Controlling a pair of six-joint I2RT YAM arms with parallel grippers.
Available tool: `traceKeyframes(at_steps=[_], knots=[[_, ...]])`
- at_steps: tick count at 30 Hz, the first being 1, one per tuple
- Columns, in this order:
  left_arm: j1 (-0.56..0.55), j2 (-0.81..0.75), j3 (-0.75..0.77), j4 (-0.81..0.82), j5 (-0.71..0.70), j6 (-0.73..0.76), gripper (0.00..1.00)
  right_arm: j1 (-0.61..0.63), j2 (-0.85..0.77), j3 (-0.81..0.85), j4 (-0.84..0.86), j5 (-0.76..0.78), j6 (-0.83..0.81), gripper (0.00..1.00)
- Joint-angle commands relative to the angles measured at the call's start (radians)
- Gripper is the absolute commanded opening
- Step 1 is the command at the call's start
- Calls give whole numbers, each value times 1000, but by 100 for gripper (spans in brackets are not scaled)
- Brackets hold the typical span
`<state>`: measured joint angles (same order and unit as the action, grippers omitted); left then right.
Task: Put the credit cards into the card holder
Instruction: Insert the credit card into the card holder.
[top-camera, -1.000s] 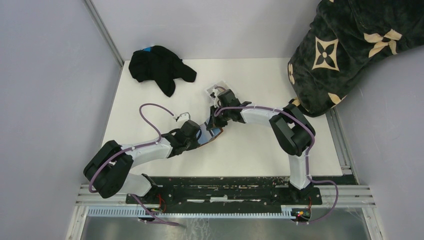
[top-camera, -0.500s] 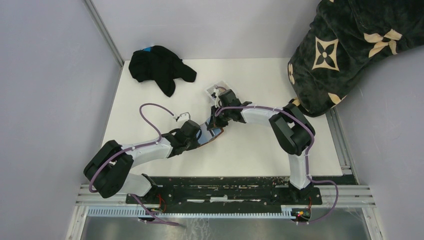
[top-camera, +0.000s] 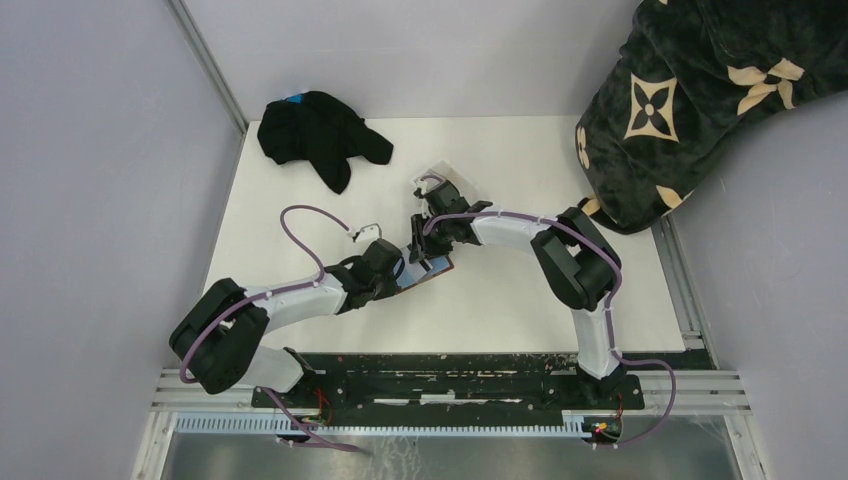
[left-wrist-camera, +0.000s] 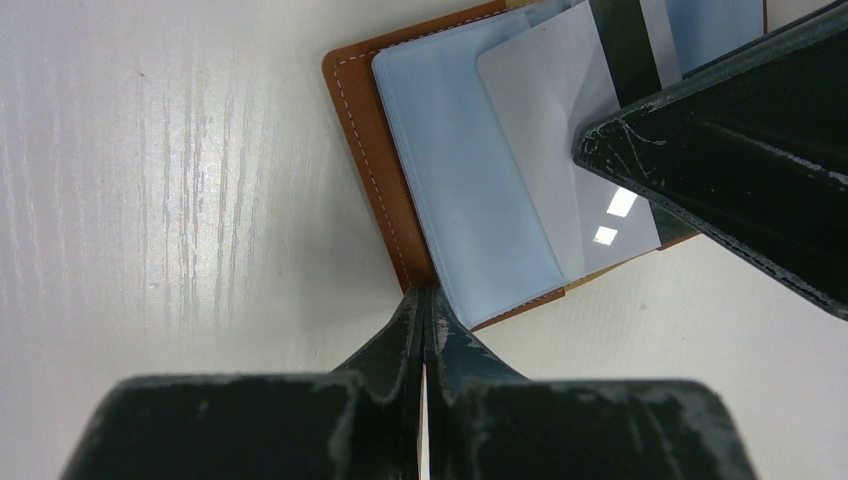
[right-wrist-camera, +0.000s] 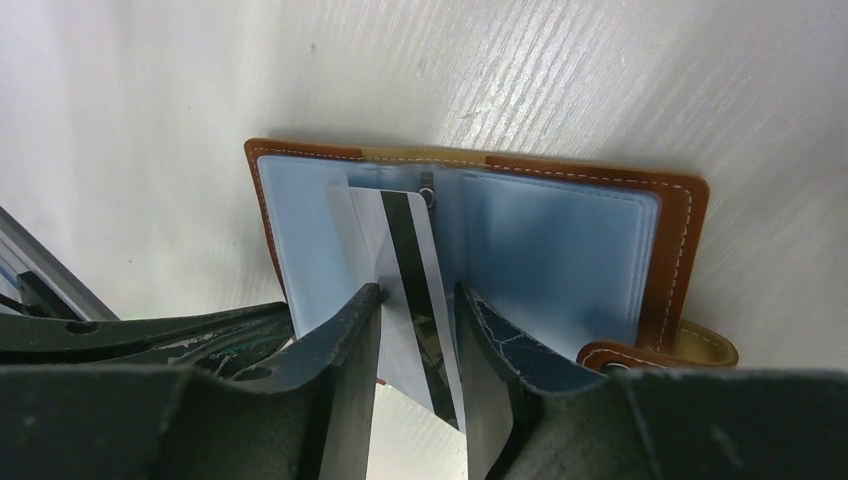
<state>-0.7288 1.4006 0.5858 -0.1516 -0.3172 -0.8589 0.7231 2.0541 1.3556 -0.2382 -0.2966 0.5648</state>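
Brown leather card holder (right-wrist-camera: 682, 250) lay open on the white table (right-wrist-camera: 150, 100), the left gripper (left-wrist-camera: 425, 312) fully closed with its tips against the holder's edge, evidently steadying it, while the right gripper (right-wrist-camera: 418, 297), jaws apart, straddled a grey striped credit card (right-wrist-camera: 398, 240) part-seated in a slot.

My right gripper (right-wrist-camera: 417, 300) is black, its edges scuffed pale grey. My left gripper (left-wrist-camera: 425, 300) is the same worn black. Under both, the card holder (right-wrist-camera: 680, 240) is tan-brown leather with cream stitching along its rim and light blue inner sleeves. The card (right-wrist-camera: 405, 260) between my right gripper's fingers is greyish white with a black stripe. The bench (right-wrist-camera: 150, 120) is white with faint grey grain streaks. Well beyond my left gripper is a black cloth (top-camera: 318, 135). Far right of my right gripper is a dark blanket (top-camera: 690, 90) with cream flower motifs.
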Motion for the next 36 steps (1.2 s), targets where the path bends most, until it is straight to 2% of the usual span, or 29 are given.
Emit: traceKeyframes(at_steps=[1, 15, 20, 30, 36], knots=[[0, 65, -30, -71, -20, 51, 3, 24, 37, 20, -101, 58, -26, 40], [0, 71, -30, -71, -15, 45, 3, 32, -42, 15, -187, 229, -44, 40], [1, 72, -30, -69, -14, 43, 3, 33, -48, 11, -195, 237, -46, 49], [1, 76, -34, -61, -8, 41, 3, 35, -69, 4, -208, 265, -45, 52], [-1, 84, -34, -53, -1, 38, 3, 36, -72, 5, -225, 274, -43, 60]])
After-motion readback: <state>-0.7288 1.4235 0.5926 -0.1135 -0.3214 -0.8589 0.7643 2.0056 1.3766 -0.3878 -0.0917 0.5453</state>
